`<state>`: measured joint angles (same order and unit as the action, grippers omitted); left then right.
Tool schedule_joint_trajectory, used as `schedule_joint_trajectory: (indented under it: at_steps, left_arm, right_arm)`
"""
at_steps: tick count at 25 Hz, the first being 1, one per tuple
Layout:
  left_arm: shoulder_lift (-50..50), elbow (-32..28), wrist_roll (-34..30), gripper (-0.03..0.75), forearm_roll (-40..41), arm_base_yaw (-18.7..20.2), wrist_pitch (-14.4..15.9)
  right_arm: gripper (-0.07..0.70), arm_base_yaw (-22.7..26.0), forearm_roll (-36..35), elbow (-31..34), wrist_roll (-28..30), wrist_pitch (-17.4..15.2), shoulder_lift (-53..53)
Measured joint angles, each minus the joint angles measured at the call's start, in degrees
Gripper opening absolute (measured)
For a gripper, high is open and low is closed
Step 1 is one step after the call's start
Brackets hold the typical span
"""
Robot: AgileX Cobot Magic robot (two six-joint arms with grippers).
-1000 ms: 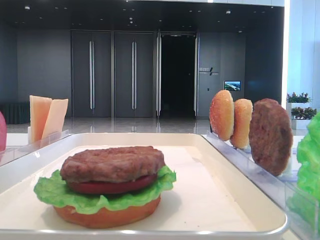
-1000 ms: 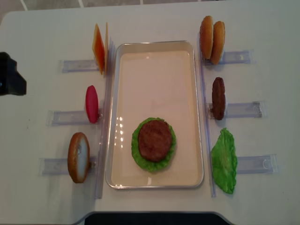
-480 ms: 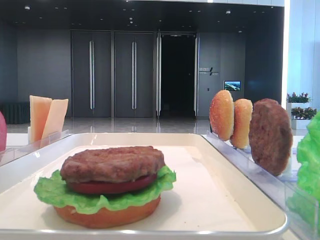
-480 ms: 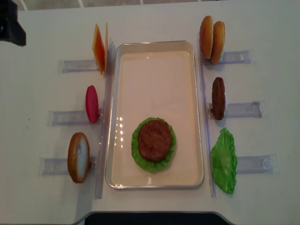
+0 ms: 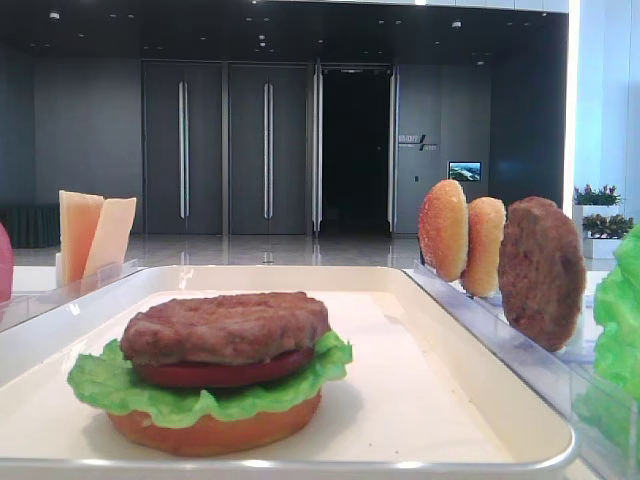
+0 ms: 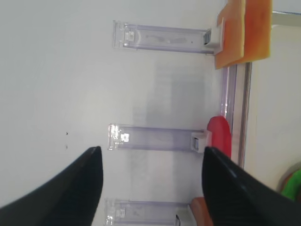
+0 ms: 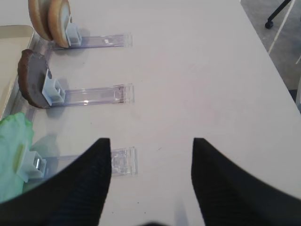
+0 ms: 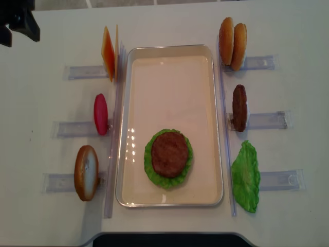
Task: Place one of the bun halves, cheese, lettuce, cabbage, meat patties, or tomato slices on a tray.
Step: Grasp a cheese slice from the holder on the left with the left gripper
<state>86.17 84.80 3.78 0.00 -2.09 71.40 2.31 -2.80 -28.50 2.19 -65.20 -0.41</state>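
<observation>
Tray: a white tray (image 8: 169,50) lies in the middle of the tabletop (image 8: 41,31).
Stack on tray: near the tray's front end sit a bun half, lettuce (image 5: 100,385), a tomato slice and a meat patty (image 8: 169,154) on top.
Cheese: two orange slices of cheese (image 8: 107,53) stand upright in a clear rack just left of the tray's far corner, not yet taken.
Other pieces: a red tomato slice (image 8: 101,113) and a bun half (image 8: 86,172) stand in racks on the left; two bun halves (image 8: 232,40), a patty (image 8: 239,107) and a lettuce leaf (image 8: 245,176) wait on the right.
Left end effector: spread (image 6: 150,181), holding nothing, above the left racks.
Change: over the last second the left arm (image 8: 18,20) has moved toward the far left corner, closer to the cheese rack.
Meaning: cheese looks like the likely next pick.
Right end effector: spread (image 7: 150,174), empty, over bare tabletop right of the racks.
</observation>
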Motion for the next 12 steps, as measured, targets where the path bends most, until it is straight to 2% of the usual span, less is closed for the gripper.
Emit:
schedule_joint_trajectory:
  at_steps: [12]
  left_arm:
    - [15.3,14.7,1.2,0.498,0.0,0.0,-0.1]
  right_arm:
    - [0.398,0.0,0.0,0.0,0.0,0.0,0.0]
